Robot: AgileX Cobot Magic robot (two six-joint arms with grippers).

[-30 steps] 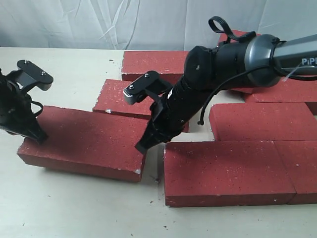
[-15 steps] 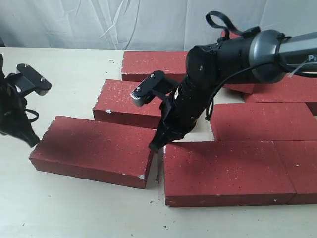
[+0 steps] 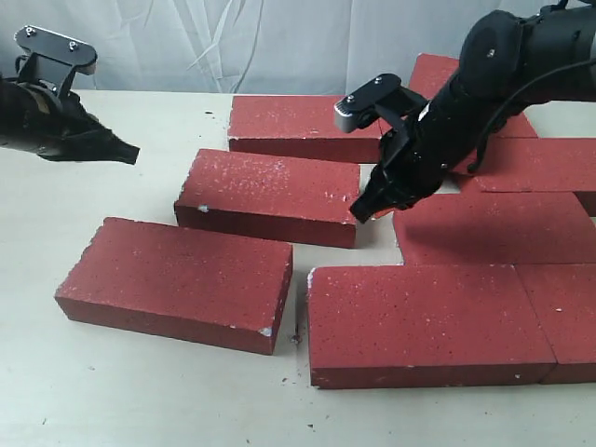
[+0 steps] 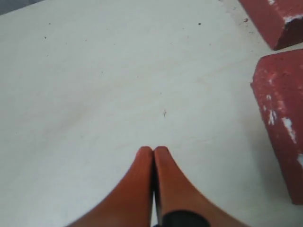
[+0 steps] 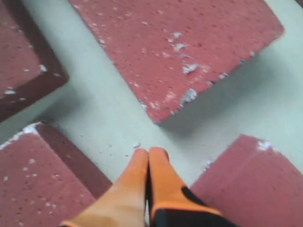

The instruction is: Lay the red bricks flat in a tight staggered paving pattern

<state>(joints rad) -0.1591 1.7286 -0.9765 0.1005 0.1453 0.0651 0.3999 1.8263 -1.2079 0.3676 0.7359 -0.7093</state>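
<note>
Several red bricks lie flat on the table. A front-left brick (image 3: pixel 172 284) sits slightly skewed, with a narrow gap to the front-right brick (image 3: pixel 428 321). Behind them lie a middle brick (image 3: pixel 270 194) and a back brick (image 3: pixel 303 121); more fill the right side (image 3: pixel 494 228). My left gripper (image 3: pixel 130 154) is shut and empty, hovering over bare table at the far left (image 4: pixel 154 150). My right gripper (image 3: pixel 358 212) is shut and empty, above the gap at the middle brick's right end (image 5: pixel 149 152), with brick corners (image 5: pixel 184 47) around it.
The pale table (image 3: pixel 140 391) is bare at the left and front. A white cloth backdrop (image 3: pixel 233 47) hangs behind. Small red crumbs (image 3: pixel 296 340) lie by the gap between the front bricks. A brick's end (image 4: pixel 279 118) shows beside the left gripper.
The front-left brick was pushed right toward the front-right brick. Both grippers then lifted off it, the left going up and back, the right going back right.
</note>
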